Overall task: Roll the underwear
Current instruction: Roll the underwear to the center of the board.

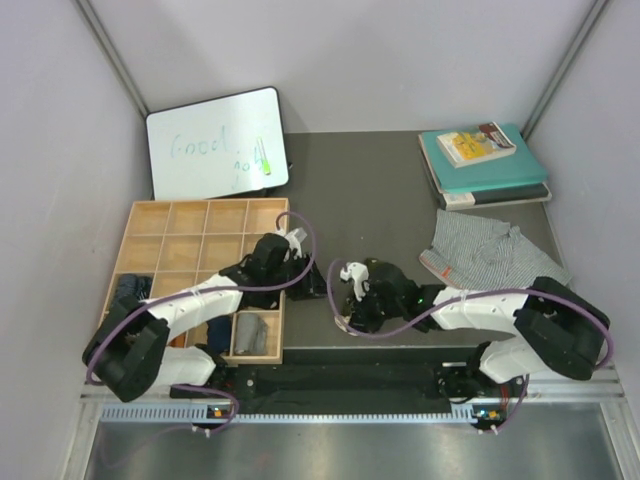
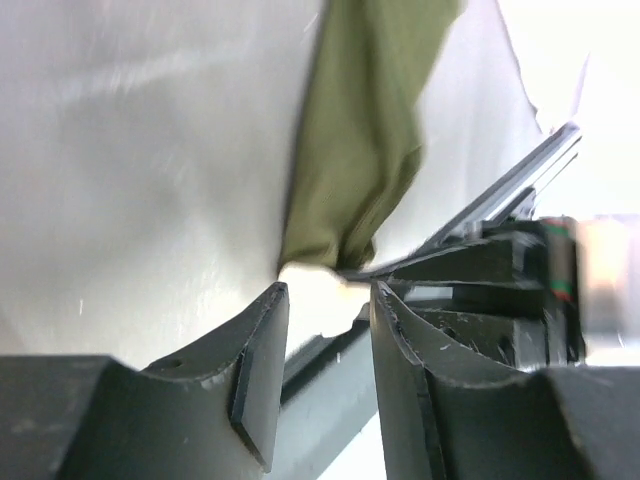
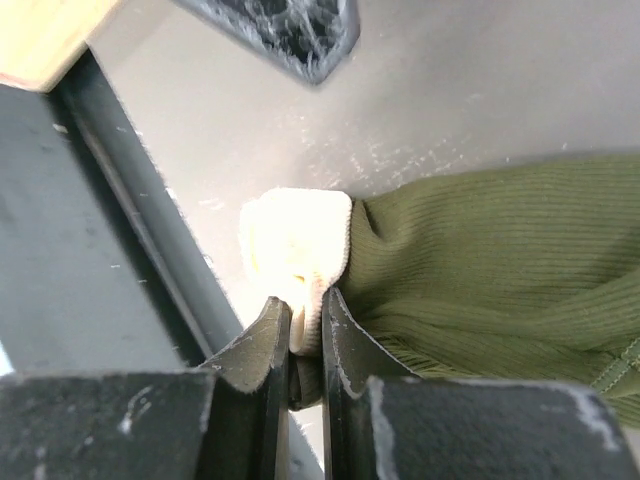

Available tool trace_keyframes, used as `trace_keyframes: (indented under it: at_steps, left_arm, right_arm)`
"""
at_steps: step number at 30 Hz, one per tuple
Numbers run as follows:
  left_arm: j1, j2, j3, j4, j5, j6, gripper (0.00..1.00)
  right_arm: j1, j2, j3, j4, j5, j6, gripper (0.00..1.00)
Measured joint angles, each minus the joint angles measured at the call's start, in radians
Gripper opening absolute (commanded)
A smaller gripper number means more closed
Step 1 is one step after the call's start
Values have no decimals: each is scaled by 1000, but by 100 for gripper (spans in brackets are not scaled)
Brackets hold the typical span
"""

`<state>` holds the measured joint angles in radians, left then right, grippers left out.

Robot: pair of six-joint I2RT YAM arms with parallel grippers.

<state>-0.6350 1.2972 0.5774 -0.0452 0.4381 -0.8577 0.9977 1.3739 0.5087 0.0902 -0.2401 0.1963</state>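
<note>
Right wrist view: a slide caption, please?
Right gripper pinches the olive green underwear by its cream waistband.

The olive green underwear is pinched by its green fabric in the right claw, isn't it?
No. The right gripper pinches the olive green underwear by its cream waistband, not the green fabric; the right wrist view shows this.

The olive underwear (image 3: 500, 250) is ribbed matt cloth, its waistband (image 3: 295, 240) cream knit. The tray (image 1: 200, 203) is pale bare wood.
</note>
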Motion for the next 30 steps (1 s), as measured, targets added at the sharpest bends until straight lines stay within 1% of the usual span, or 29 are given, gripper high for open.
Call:
trace_keyframes:
  at_steps: [3, 6, 12, 14, 18, 25, 30]
  left_arm:
    - [-18, -17, -23, 95, -28, 26, 39]
    - [-57, -9, -48, 192, -34, 59, 40]
    - [-124, 72, -58, 366, -22, 115, 41]
    - [-130, 105, -66, 425, -6, 126, 43]
    - [-134, 167, -82, 517, 22, 129, 44]
    - [-152, 310, -88, 662, 78, 118, 43]
    - [-167, 344, -104, 727, 101, 100, 43]
  right_arm:
    - [-76, 0, -18, 23, -116, 43, 0]
    - [-154, 1, -37, 39, -217, 89, 0]
    - [-277, 36, -39, 45, -381, 158, 0]
    - [-311, 60, -39, 45, -422, 173, 0]
    - [-386, 126, -39, 58, -521, 204, 0]
    - [-457, 202, -31, 64, -630, 221, 0]
    - [-507, 264, -13, 62, -695, 233, 0]
